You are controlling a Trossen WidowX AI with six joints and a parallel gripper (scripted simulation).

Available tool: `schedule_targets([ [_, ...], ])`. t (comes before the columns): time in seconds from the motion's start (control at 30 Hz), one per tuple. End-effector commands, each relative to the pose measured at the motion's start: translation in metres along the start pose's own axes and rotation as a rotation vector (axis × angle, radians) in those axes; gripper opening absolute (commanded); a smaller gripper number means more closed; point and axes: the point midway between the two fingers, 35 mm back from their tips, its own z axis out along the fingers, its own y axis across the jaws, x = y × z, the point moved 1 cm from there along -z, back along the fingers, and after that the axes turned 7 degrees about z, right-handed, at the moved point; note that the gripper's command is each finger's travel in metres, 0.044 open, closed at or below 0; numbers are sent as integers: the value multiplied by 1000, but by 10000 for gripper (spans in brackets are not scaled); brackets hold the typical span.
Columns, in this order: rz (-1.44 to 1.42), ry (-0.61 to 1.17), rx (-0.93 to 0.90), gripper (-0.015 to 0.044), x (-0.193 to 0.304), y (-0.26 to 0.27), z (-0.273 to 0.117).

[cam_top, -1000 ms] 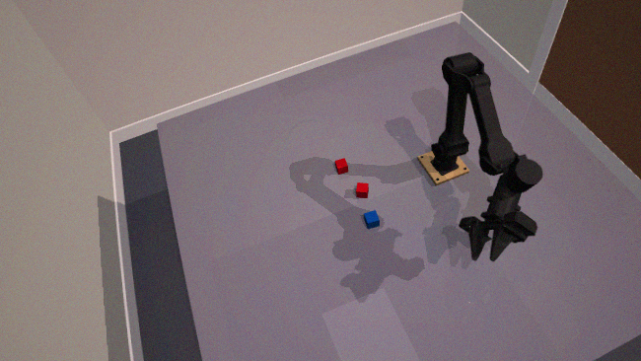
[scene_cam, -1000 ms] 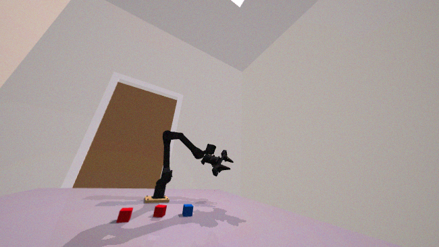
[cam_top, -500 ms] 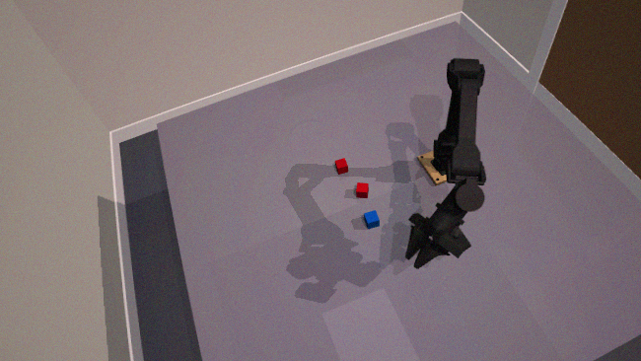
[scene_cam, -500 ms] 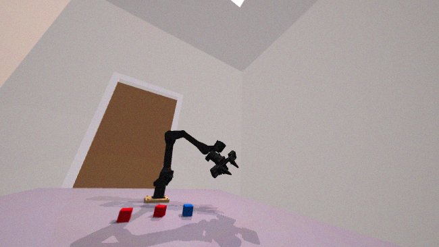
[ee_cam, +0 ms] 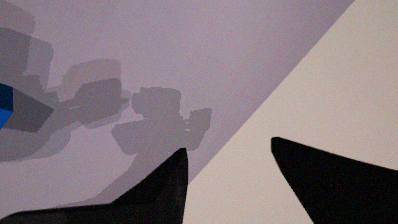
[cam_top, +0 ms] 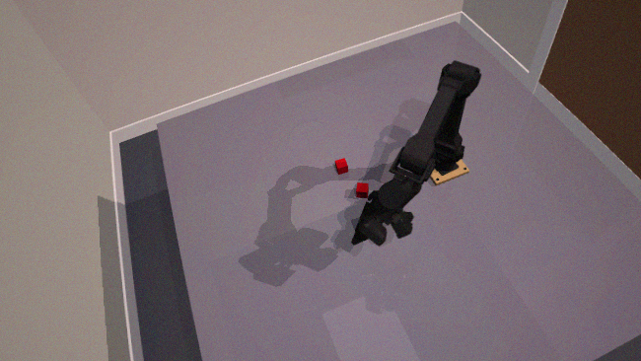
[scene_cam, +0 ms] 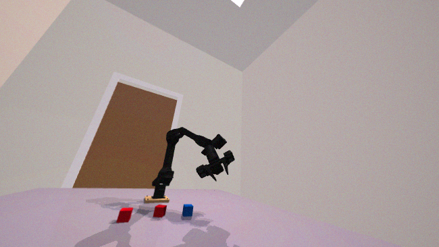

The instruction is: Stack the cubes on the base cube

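A red cube (cam_top: 341, 166) (scene_cam: 125, 214) lies farthest from the arm's side of the row. A second red cube (cam_top: 362, 190) (scene_cam: 159, 210) lies between it and the blue cube (scene_cam: 188, 210) (ee_cam: 5, 118). The three cubes stand apart on the surface, none stacked. The blue cube is hidden behind the gripper and arm in the top view and is cut off by the left edge of the wrist view. My gripper (scene_cam: 221, 177) (ee_cam: 228, 149) is open and empty, high above the surface, with its fingers tilted downward. Which cube is the fixed base cube cannot be told.
The arm's tan base plate (cam_top: 438, 180) (scene_cam: 148, 200) is bolted to the purple surface (cam_top: 247, 148) behind the cubes. Pale walls (cam_top: 247, 44) (scene_cam: 321, 118) and a brown door (scene_cam: 121, 142) stand beyond it. Arm shadows fall around the cubes.
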Motion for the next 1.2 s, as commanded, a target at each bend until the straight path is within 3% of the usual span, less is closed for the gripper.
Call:
schedule_targets([
  [0.0, 51, 3, -87, 265, 27, 15, 10],
  [0.53, 342, -23, -490, 265, 140, 114, 19],
  [1.17, 847, -137, -841, 265, 219, 234, -43],
])
